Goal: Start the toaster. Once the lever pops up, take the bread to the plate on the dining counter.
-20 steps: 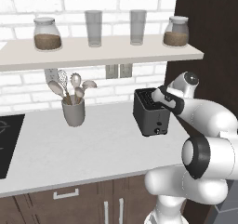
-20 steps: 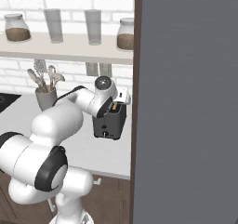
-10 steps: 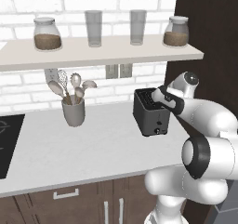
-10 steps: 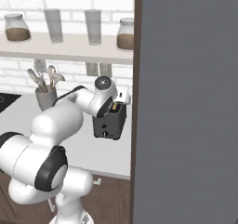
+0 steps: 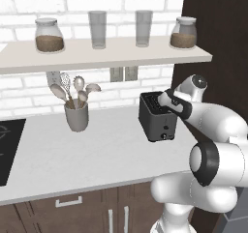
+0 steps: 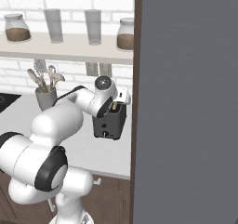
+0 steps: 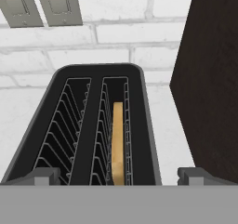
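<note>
My gripper [image 7: 119, 176] hangs spread wide over the toaster [image 5: 156, 117], holding nothing.

The bread [image 7: 118, 141] stands on edge in the right slot, directly below and ahead of my fingertips [image 7: 42, 175], its long axis running along the slot away from me. The lever's position is hard to judge from here, probably not yet pressed. Compared with the earlier frames nothing has moved: arm, toaster and slice all sit alike.
</note>
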Robot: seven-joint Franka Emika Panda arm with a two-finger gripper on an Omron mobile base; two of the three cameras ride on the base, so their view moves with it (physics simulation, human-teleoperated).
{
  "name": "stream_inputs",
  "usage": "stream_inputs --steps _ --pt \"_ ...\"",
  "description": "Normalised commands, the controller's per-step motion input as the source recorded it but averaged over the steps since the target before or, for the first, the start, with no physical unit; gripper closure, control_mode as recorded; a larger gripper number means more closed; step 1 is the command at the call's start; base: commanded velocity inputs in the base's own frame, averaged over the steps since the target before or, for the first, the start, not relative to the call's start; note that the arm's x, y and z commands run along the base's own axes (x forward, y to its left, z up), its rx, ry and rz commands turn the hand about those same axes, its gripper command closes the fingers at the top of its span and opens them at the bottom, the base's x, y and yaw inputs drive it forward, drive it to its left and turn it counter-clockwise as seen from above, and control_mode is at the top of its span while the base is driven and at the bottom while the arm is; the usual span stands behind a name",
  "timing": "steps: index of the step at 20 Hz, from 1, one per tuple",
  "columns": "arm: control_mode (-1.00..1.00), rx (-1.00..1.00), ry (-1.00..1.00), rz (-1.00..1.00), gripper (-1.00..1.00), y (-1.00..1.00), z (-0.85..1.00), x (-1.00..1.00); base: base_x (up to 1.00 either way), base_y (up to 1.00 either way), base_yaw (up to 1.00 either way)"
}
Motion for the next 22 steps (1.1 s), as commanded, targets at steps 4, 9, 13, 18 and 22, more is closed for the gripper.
stream_inputs --steps 4,9,13,18,22 --pt "-1.0 0.0 0.0 0.0 -1.0 0.0 0.0 0.0 0.0 0.0 0.0" --pt "-1.0 0.0 0.0 0.0 -1.0 0.0 0.0 0.0 0.0 0.0 0.0" --pt "-1.0 0.0 0.0 0.0 -1.0 0.0 0.0 0.0 0.0 0.0 0.0" --pt "-1.0 0.0 0.0 0.0 -1.0 0.0 0.0 0.0 0.0 0.0 0.0" --pt "-1.0 0.0 0.0 0.0 -1.0 0.0 0.0 0.0 0.0 0.0 0.0"
